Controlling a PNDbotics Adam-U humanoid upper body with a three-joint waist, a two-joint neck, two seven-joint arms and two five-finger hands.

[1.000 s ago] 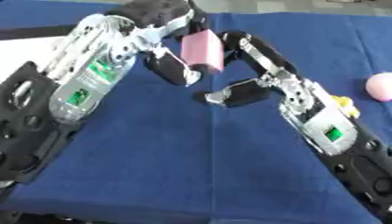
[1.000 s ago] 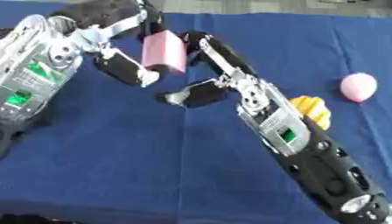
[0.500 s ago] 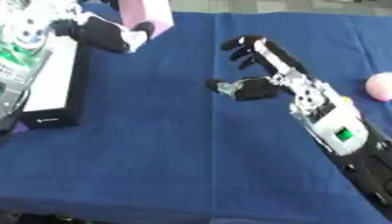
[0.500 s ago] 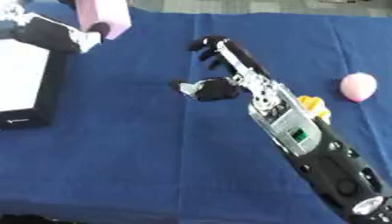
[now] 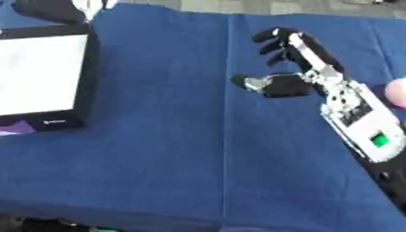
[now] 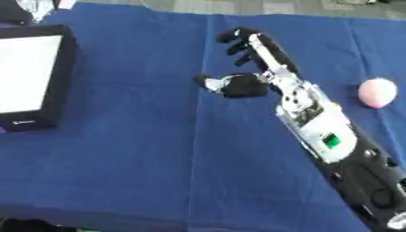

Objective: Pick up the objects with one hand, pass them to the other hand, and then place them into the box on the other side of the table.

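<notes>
One hand is clear to me: my right hand (image 6: 252, 68) hangs over the blue-covered bench (image 6: 158, 149), fingers spread wide, holding nothing. My left hand (image 5: 51, 8) barely shows beyond the box (image 5: 36, 74); its fingers I cannot tell. A pink egg-shaped object (image 6: 376, 92) lies far right.

A blue cloth (image 5: 174, 149) covers the counter, with a crease running down its middle. A black-walled box (image 5: 44, 74) with a white inside sits at the left edge; a pink egg-shaped thing (image 6: 377, 93) lies at the right.
</notes>
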